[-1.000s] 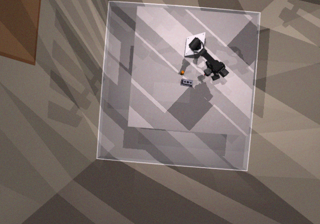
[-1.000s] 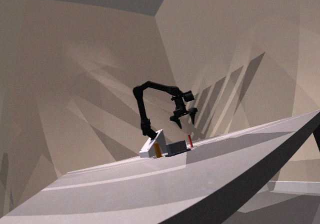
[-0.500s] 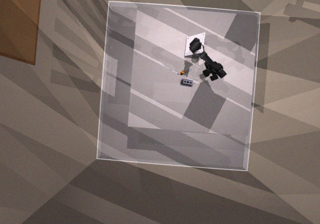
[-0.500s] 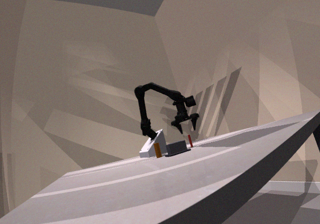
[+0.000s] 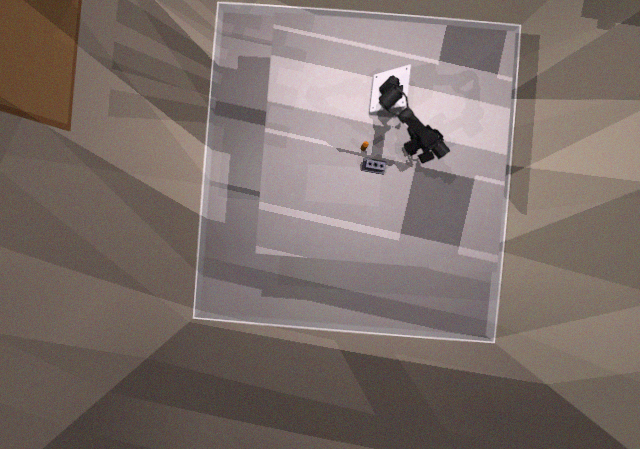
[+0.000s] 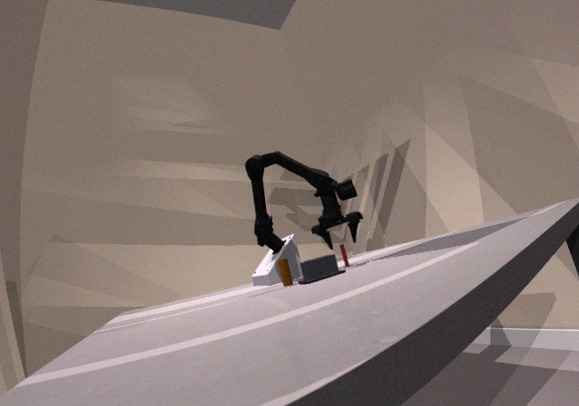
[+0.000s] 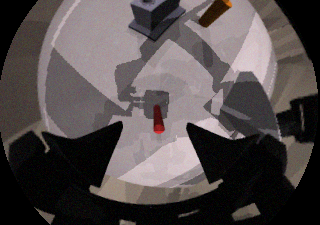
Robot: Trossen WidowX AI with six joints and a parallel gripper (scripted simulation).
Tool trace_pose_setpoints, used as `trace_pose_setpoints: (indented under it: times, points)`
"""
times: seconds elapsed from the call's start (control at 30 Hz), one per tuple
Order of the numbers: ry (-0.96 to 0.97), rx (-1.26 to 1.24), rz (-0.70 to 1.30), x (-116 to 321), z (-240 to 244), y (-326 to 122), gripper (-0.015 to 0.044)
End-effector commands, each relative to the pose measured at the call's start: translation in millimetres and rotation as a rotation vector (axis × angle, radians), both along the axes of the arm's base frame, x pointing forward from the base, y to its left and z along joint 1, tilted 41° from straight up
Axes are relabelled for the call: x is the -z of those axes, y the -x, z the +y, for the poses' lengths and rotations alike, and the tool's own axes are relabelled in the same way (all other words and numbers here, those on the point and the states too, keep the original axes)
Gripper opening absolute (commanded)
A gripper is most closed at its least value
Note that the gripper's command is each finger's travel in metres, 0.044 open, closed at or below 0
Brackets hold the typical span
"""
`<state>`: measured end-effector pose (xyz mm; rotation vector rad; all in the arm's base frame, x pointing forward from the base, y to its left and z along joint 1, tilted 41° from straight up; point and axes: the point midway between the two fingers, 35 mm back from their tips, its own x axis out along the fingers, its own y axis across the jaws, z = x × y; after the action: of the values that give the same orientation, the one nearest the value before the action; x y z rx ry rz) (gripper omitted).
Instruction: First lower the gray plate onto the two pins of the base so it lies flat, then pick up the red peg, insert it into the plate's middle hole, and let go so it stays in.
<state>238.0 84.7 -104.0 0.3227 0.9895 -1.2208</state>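
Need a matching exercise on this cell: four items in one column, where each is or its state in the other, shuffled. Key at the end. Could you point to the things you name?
Items:
1. slim red peg (image 6: 345, 255) (image 7: 158, 120)
2. orange cylinder (image 6: 285, 272) (image 7: 215, 11) (image 5: 364, 145)
3. thick gray plate with three holes (image 5: 372, 168) (image 6: 318, 267) (image 7: 150, 17)
4. black parallel-jaw gripper (image 6: 343, 244) (image 7: 155, 125)

Places and states:
A. on a wider dark base
B. open, holding nothing
C. upright on the table, below the spread fingers
D. upright on the table, beside the holed part

Pairs: 1-C, 2-D, 3-A, 4-B
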Motion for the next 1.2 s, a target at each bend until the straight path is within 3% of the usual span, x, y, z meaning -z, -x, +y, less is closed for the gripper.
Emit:
trace_pose_setpoints:
  times: [0.0,0.5,1.0,1.17]
  points:
    - [0.011,-0.002,0.014,6.5,-7.3,2.6,0.044]
    - [0.013,-0.001,0.014,22.8,-21.7,3.6,0.044]
    - [0.013,-0.001,0.014,22.8,-21.7,3.6,0.0046]
    - [0.013,-0.001,0.014,22.8,-21.7,3.6,0.0013]
